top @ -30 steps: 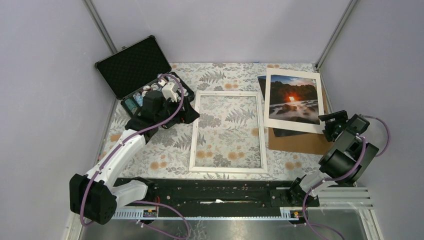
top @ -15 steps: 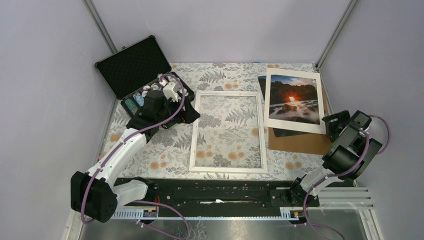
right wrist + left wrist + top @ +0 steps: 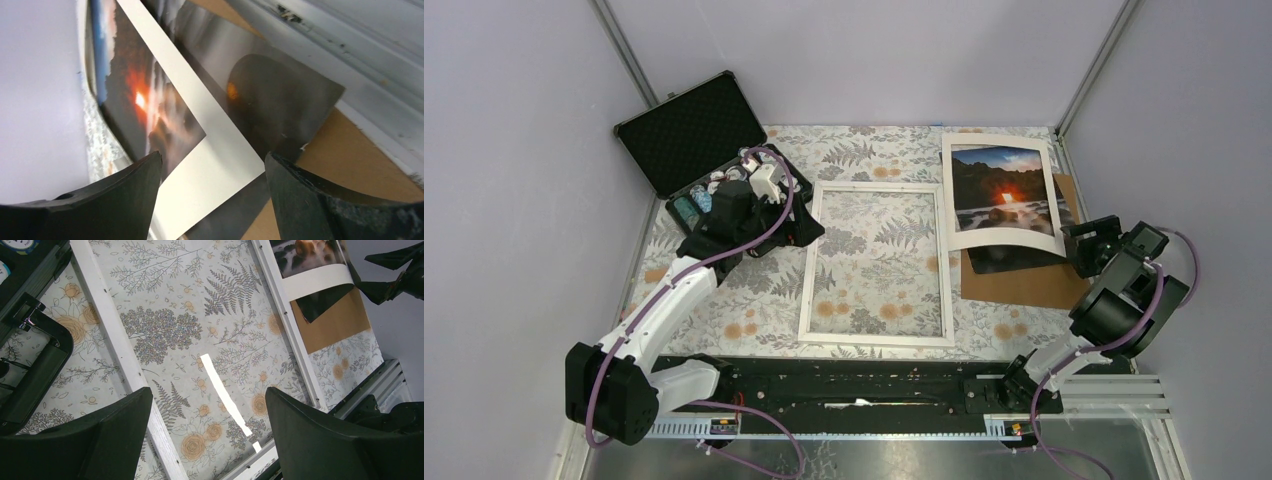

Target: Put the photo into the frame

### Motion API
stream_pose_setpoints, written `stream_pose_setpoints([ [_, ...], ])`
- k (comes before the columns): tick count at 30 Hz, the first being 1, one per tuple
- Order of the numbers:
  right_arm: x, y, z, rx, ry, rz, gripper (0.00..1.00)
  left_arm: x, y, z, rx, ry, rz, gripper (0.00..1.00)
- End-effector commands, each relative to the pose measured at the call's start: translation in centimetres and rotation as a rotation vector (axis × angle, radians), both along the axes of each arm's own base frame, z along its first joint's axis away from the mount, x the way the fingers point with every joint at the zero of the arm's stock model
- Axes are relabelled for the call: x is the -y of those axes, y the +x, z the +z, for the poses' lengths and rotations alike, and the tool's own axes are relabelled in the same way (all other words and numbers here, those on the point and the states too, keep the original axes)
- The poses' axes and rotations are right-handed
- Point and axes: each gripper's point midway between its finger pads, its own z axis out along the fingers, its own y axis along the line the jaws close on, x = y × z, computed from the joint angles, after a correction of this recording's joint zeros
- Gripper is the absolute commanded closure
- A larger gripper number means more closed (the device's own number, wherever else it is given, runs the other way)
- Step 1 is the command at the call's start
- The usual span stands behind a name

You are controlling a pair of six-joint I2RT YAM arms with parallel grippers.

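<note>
The photo [image 3: 1002, 195], a dark landscape with a red-orange sun, lies at the back right under a loose, bowed white mat, its left edge by the right rail of the white frame [image 3: 947, 280]. The frame lies flat mid-table. My right gripper [image 3: 1086, 246] is open at the mat's near right corner; in the right wrist view the mat's white corner [image 3: 215, 150] sits between the spread fingers [image 3: 125, 200]. My left gripper [image 3: 808, 228] is open and empty above the frame's left rail [image 3: 107, 315].
A brown backing board [image 3: 1024, 285] lies under the photo. An open black foam-lined case [image 3: 694, 130] with chips stands at the back left. Walls close in on both sides; the arm rail runs along the near edge.
The white mat has slid left and bowed upward, its left edge at the frame's right rail. My right gripper pulled back slightly, then moved in to the mat's corner. The left arm is still.
</note>
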Motion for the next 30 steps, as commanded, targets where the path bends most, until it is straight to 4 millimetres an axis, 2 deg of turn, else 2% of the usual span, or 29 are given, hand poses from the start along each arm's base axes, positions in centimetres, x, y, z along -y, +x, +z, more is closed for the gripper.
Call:
stream_pose_setpoints([
  [1,-2.0,1.3,2.2,0.139,0.083,0.068,0.19,0.4,0.5,0.7,0.041,-0.016,-0.008,0.12],
  [10,-3.4,2.7,3.8,0.297,0.195,0.085,0.23,0.3,0.5,0.6,0.042,-0.011,-0.003,0.12],
  [16,-4.1,3.3,4.7,0.403,0.286,0.063,0.18,0.3,0.4,0.7,0.044,-0.014,-0.005,0.12],
  [25,-4.5,3.7,5.5,0.554,0.391,-0.012,0.18,0.6,-0.1,1.5,0.062,-0.030,-0.023,0.11],
  [30,-4.5,3.7,7.4,0.659,0.416,-0.024,0.18,0.9,-0.3,1.5,0.060,-0.030,-0.034,0.11],
])
